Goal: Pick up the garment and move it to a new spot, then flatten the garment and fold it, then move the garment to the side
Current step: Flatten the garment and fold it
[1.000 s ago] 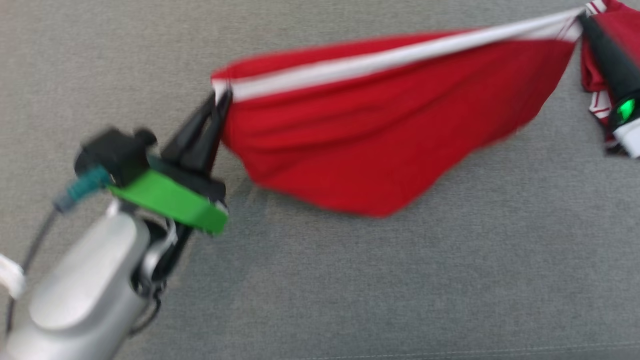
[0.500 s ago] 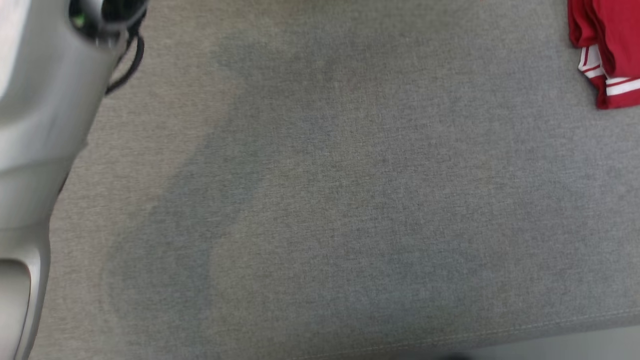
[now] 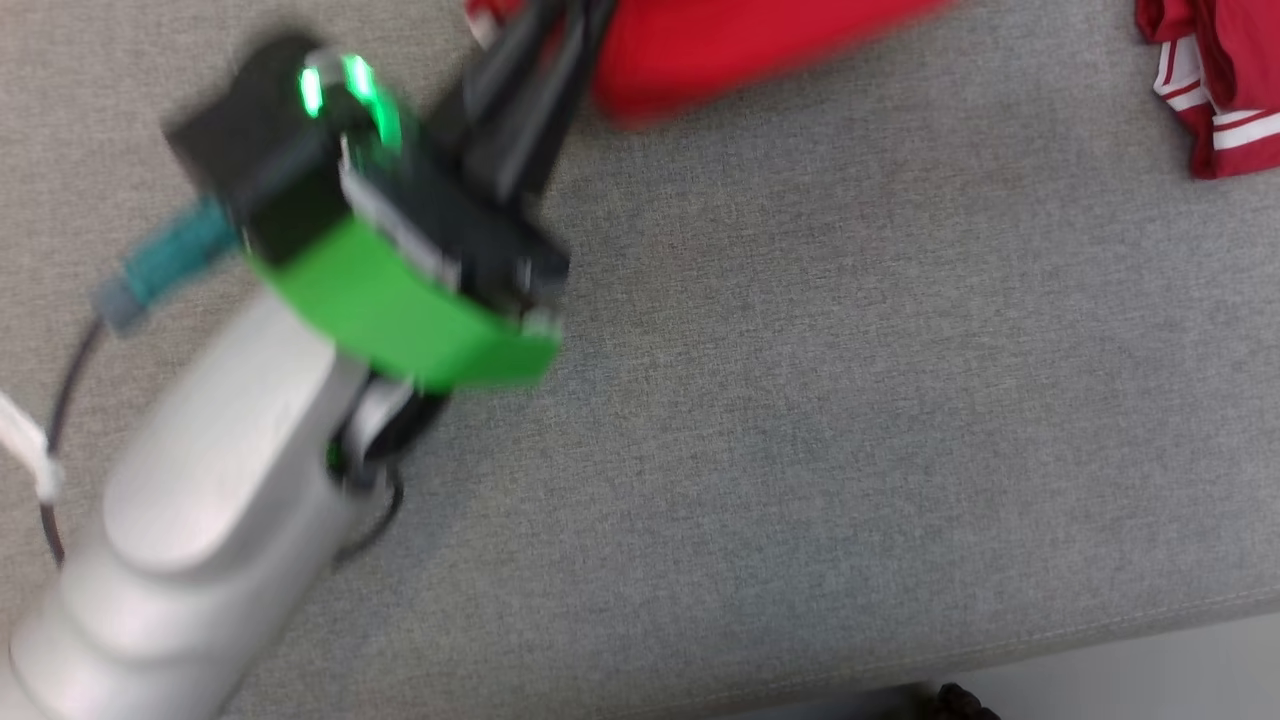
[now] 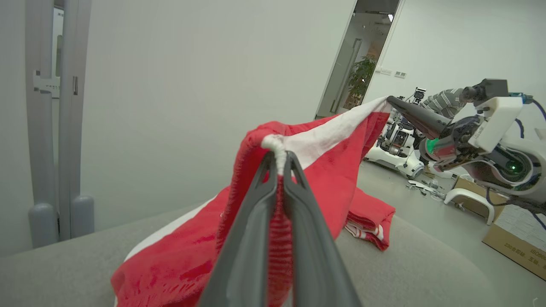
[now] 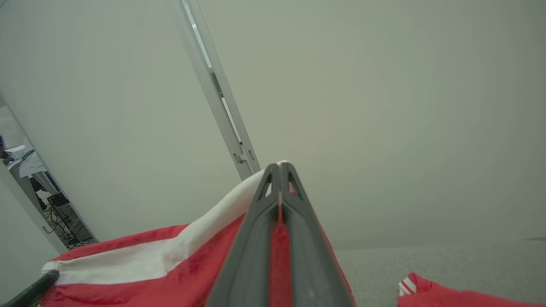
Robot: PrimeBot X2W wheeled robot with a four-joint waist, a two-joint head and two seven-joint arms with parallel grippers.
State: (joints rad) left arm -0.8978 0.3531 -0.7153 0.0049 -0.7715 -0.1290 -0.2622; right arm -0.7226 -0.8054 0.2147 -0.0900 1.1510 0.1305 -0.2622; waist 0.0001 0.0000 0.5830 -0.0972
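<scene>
Grey woven upholstery (image 3: pixel 800 420) covers the work surface, with a seam near its front edge. A folded red cloth with white stripes (image 3: pixel 1225 90) lies at its far right corner. Plain white wall (image 4: pixel 192 85) behind. Two grey upright posts (image 4: pixel 59 128) stand at the left. An open doorway shows a potted plant (image 4: pixel 360 76). Another white robot (image 4: pixel 396 145) sits on the pale floor (image 4: pixel 448 221), and a cardboard box (image 4: pixel 516 243) stands nearer, at the right.

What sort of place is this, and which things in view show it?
Probably a robotics lab in an office: another white robot stands in the background, cardboard boxes sit nearby, and there is a potted plant further back.
</scene>
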